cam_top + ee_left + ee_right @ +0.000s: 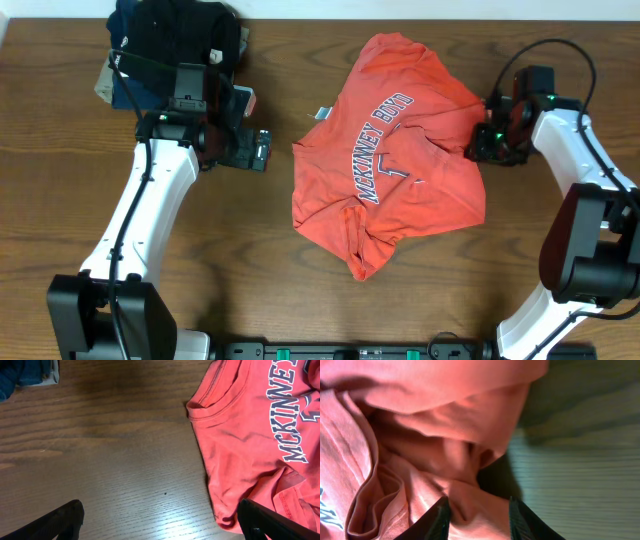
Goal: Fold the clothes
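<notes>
The red-orange T-shirt (390, 150) lies crumpled on the wooden table (250, 260), right of centre in the overhead view, front side up, with its white "McKinney Boyd" lettering running diagonally across it and a small white neck label (322, 113) poking out at its upper left edge. The right gripper (478, 145) sits at the shirt's right edge, touching the cloth. In the right wrist view its two dark fingers (440, 520) stand partly closed with a bunched fold of the shirt filling the gap between them, so it is grasping the fabric there; bare table shows just to the right of that fold. The left gripper (258, 150) is well apart from the shirt's body, beside its left edge with a strip of bare wood between them, and its jaws are spread wide and hold nothing. In the left wrist view the shirt's ribbed collar (210, 405) and the start of the lettering fill the upper right, while the right-hand finger (265, 522) is near the shirt's lower hem area without clearly touching it. A pile of dark folded garments (170, 40) rests at the table's far left corner, behind the left arm.
</notes>
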`<state>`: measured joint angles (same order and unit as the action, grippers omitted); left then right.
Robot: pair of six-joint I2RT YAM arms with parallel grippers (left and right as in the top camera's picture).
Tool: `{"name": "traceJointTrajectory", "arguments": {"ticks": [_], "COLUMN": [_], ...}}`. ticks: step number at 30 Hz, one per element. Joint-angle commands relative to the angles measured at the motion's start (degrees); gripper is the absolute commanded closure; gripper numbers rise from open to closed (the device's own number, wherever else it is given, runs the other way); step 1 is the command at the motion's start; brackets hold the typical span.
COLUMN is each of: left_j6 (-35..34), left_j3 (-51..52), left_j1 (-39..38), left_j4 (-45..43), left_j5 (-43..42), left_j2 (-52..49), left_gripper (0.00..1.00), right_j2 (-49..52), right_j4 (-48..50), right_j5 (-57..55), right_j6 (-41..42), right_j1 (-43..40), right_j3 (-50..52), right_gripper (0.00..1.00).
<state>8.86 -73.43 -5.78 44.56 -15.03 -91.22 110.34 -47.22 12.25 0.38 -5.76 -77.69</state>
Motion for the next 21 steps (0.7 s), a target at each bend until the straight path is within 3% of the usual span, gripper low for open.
{"name": "traceJointTrajectory", "arguments": {"ticks": [1, 9, 15, 21], "left_j6": [0.5, 0.5, 0.5, 0.5], "left_j3": [0.2, 0.2, 0.2, 0.2], "left_j1": [0.0, 0.0, 0.0, 0.0], "left_j4": [-0.1, -0.1, -0.2, -0.7], "left_j5": [0.2, 0.2, 0.2, 0.2], "left_j2": [-0.2, -0.2, -0.2, -0.2], "left_gripper": [0.01, 0.01, 0.01, 0.01], "right_j2": [0.5, -0.3, -8.5, -17.6], "right_j4": [0.5, -0.9, -7.8, -16.9], "right_j5": [3.1, 5.1, 5.2, 5.1], "right_j6": [0.0, 0.4, -0.1, -0.7], "right_j1": [0.3, 0.2, 0.7, 8.0], "right_j3": [1.4, 0.0, -3.3, -3.3], "right_gripper": [0.66, 0.98, 0.99, 0.99]}}
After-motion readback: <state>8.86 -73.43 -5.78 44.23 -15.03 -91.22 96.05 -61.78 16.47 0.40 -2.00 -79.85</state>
